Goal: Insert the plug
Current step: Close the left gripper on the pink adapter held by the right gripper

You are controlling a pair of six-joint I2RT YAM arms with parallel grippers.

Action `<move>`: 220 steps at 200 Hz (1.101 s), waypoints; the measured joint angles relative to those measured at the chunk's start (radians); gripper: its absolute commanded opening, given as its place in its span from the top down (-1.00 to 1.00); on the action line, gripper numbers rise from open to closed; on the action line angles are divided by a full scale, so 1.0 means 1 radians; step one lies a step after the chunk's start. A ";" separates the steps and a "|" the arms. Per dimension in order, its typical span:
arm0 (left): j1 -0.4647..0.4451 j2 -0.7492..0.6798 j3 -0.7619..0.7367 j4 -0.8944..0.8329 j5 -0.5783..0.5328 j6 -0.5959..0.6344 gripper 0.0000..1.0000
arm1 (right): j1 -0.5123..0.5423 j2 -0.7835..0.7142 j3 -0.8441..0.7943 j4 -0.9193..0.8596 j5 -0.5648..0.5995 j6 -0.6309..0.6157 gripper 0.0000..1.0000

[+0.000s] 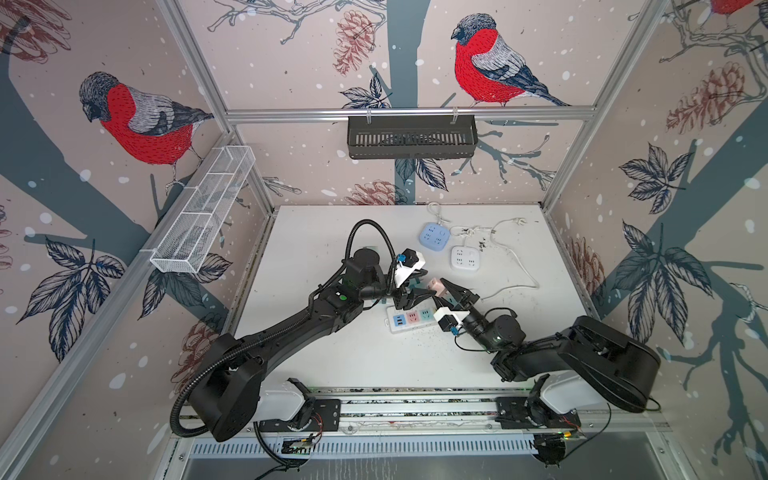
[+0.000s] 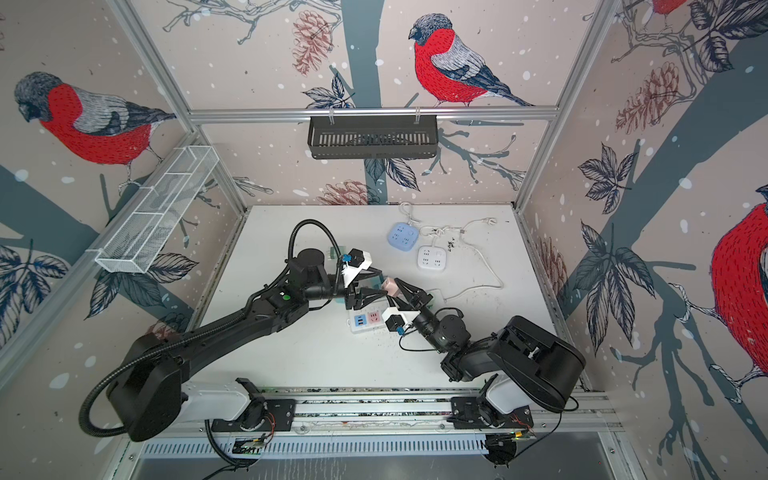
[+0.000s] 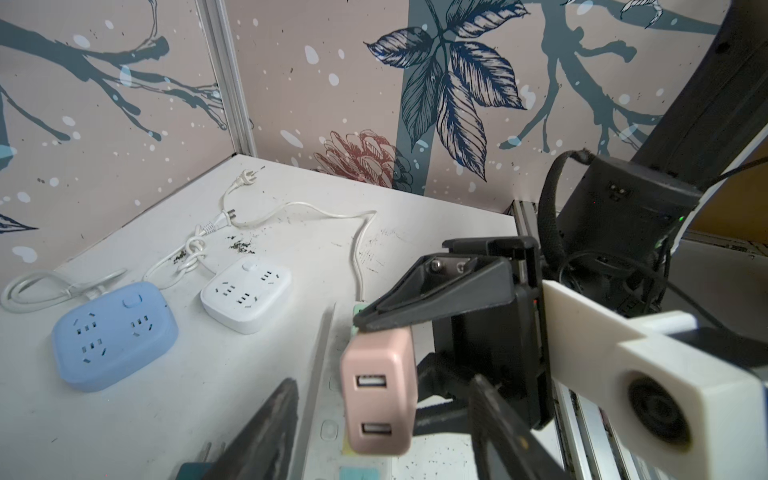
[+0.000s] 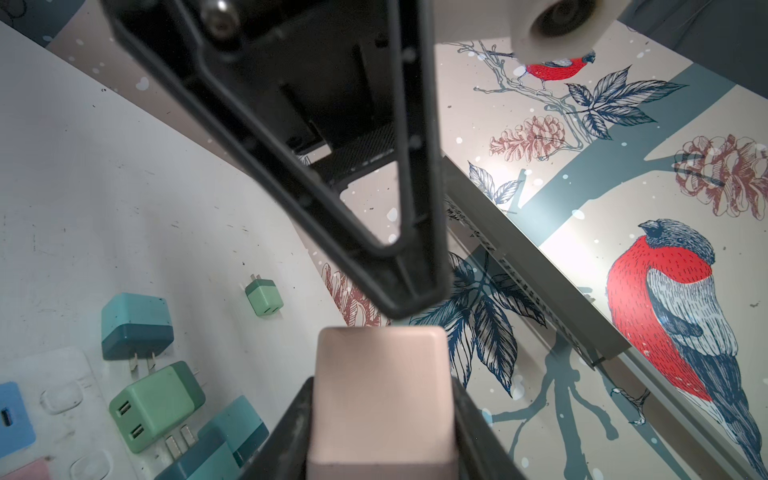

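A pink plug with two USB ports hangs in the air above the white power strip. My right gripper is shut on the plug's sides, and its prongs are hidden. My left gripper is open and faces the plug's port end. In the left wrist view the plug sits between the left fingers with a gap on each side. The strip has blue, pink and teal socket patches.
A blue square socket block and a white one lie behind with tangled white cables. Several teal and green chargers lie on the table beside the strip. A black basket and a wire basket hang on the walls.
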 measured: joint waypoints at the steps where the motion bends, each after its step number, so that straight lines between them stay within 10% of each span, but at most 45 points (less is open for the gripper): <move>1: 0.000 0.001 0.001 -0.001 0.000 0.000 -0.27 | 0.000 0.000 0.000 0.000 0.000 0.000 0.94; 120: -0.036 0.065 0.069 -0.091 0.002 0.028 0.21 | 0.000 -0.027 0.032 0.000 -0.031 -0.044 0.94; 220: -0.082 0.082 0.139 -0.150 -0.047 0.061 0.20 | 0.000 -0.020 0.019 0.023 -0.028 -0.071 0.91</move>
